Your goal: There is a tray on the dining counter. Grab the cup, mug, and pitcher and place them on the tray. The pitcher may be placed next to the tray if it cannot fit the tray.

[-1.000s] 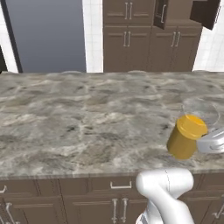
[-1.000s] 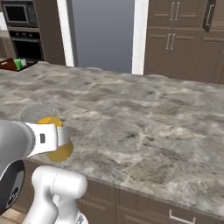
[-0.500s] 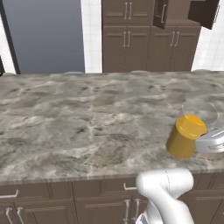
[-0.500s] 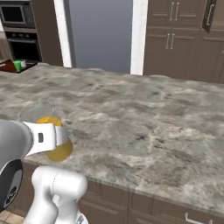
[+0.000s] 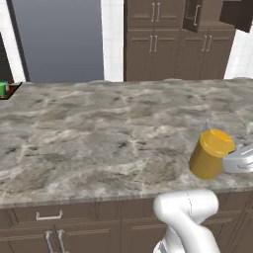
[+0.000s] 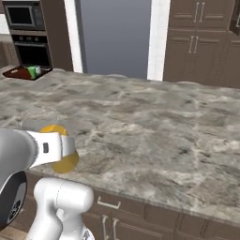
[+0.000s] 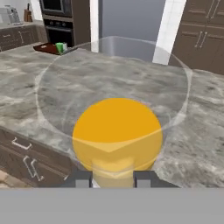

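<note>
- The tray (image 6: 21, 73) sits at the far left corner of the dining counter (image 6: 154, 136), dark red-brown, seen small in the right base view; in the left base view just its corner (image 5: 11, 91) shows at the counter's left edge.
- The cup (image 6: 32, 71), bright green, stands inside the tray, and it shows again as a green speck (image 5: 3, 88) at the left edge of the left base view.
- In the hand view the tray (image 7: 49, 48) holds the green cup (image 7: 59, 47) with a pale thing just beside it, too small to tell what it is.
- The pitcher (image 5: 211, 153) hangs tilted over the counter's near edge toward the right end, its yellow-orange body down and toward the counter, its clear glass top barely visible.
- In the right base view the pitcher (image 6: 60, 154) is half hidden behind the white wrist.
- The gripper (image 7: 112, 178) is closed on the pitcher (image 7: 117, 135): one dark fingertip (image 7: 81, 178) stands on each side of its narrow pale-yellow handle, pressed against it.
- The hand view looks down through the wide glass mouth into the yellow inside; I cannot tell if anything is in it.
</note>
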